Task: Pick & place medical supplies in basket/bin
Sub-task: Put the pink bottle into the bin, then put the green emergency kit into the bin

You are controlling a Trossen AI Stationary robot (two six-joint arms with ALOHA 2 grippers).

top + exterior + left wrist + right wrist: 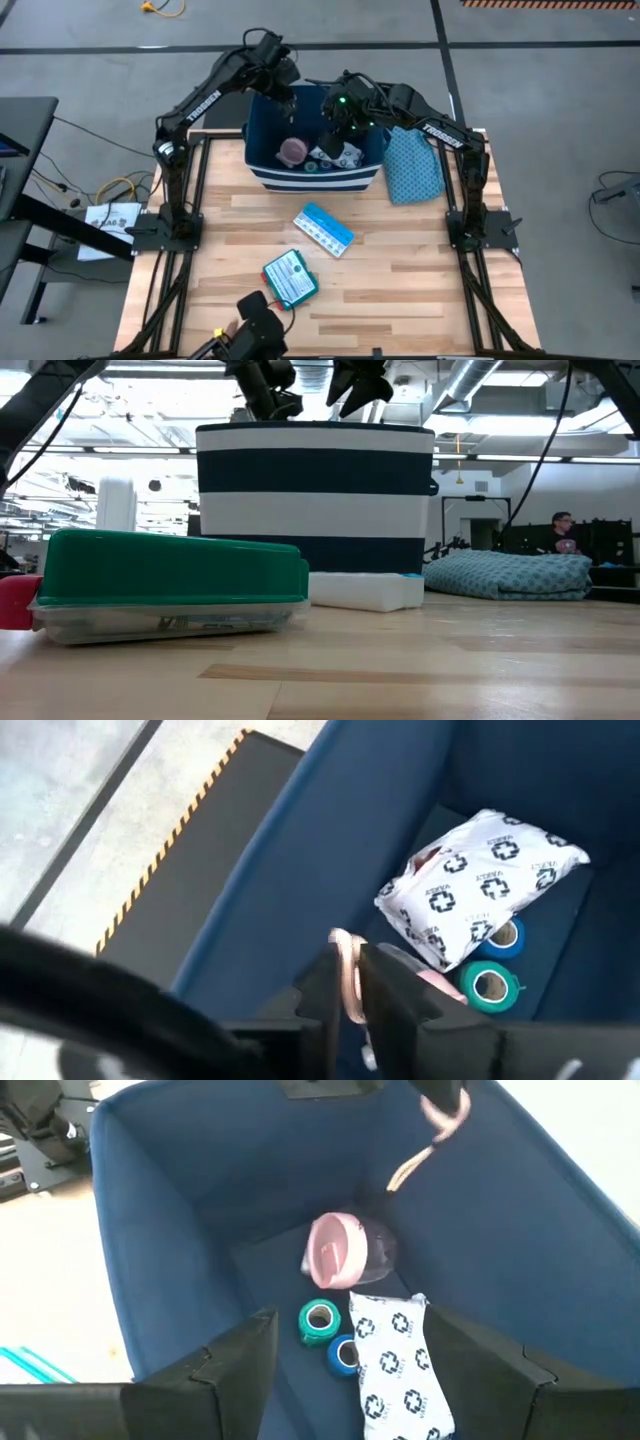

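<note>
I have both arms over the navy bin (pixel 262 176) at the tabletop's (pixel 400 290) far edge. My left gripper (pixel 352 982) has its jaws clamped on a thin pinkish band (pixel 343 965) above the bin's interior. My right gripper (pixel 350 1380) hovers with jaws apart. Inside lie the pink-lidded clear container, green tape roll (pixel 318 1320), a blue roll (pixel 343 1354) and cross-printed pouch (pixel 395 1365). The teal box (pixel 290 277) and light-blue packet (pixel 323 229) lie outside on the tabletop.

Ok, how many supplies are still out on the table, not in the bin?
2. The teal flat box lies near the table's front edge; the light-blue/white packet lies mid-table, in front of the navy striped bin. Smaller items may be hidden.
</note>
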